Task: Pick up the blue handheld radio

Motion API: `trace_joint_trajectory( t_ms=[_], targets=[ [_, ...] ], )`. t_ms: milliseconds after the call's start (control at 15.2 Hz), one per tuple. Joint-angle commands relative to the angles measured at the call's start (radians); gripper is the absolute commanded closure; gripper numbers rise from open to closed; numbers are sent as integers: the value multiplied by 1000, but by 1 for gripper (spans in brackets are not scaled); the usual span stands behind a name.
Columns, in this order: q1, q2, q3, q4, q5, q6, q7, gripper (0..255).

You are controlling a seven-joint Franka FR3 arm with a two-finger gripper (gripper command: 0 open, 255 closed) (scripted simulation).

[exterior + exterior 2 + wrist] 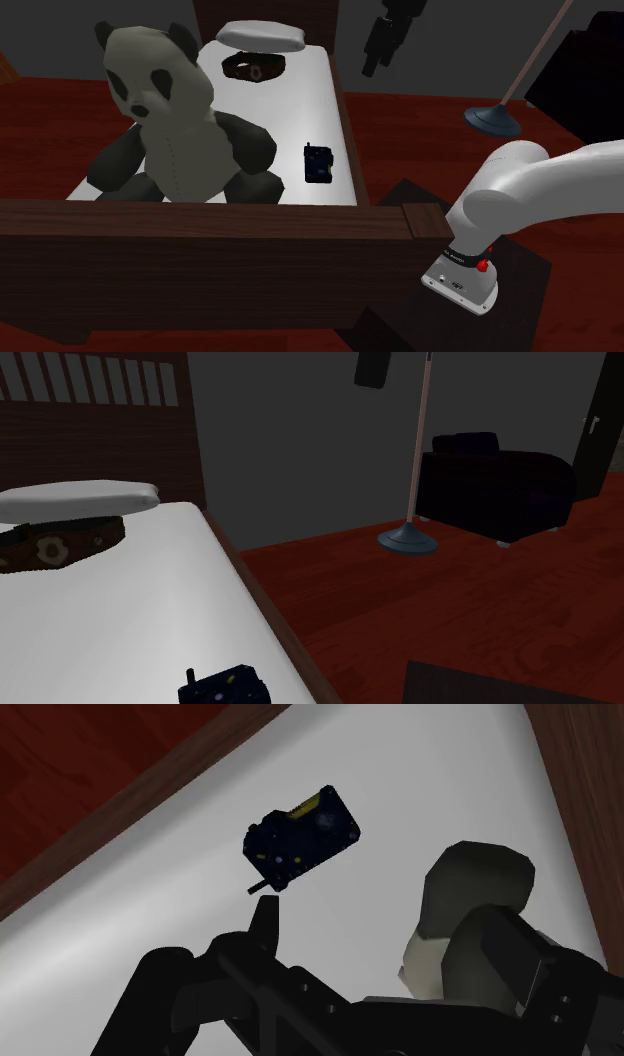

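**A:** What's on the bed (290, 105)?

**B:** A white mattress in a dark wooden frame. A big panda toy (170, 120) sits at the near end.

**A:** And the radio (303, 841)?

**B:** Dark blue, lying flat on the mattress. It is near the side rail at the shoulder view's right, beside the panda's leg but apart from it.

**A:** The fingers (266, 919)?

**B:** They look spread, as far as I can make out, and grip nothing. The radio lies just beyond one fingertip, untouched and not between them.
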Motion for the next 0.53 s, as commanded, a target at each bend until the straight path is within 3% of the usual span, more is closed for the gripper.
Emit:
trace_joint_trajectory(
  t_ms=[0,462],
  targets=[
    [0,0,0,0,0,0,0,0],
    [-65,166,86,-72,28,221,198,0]
  ],
)
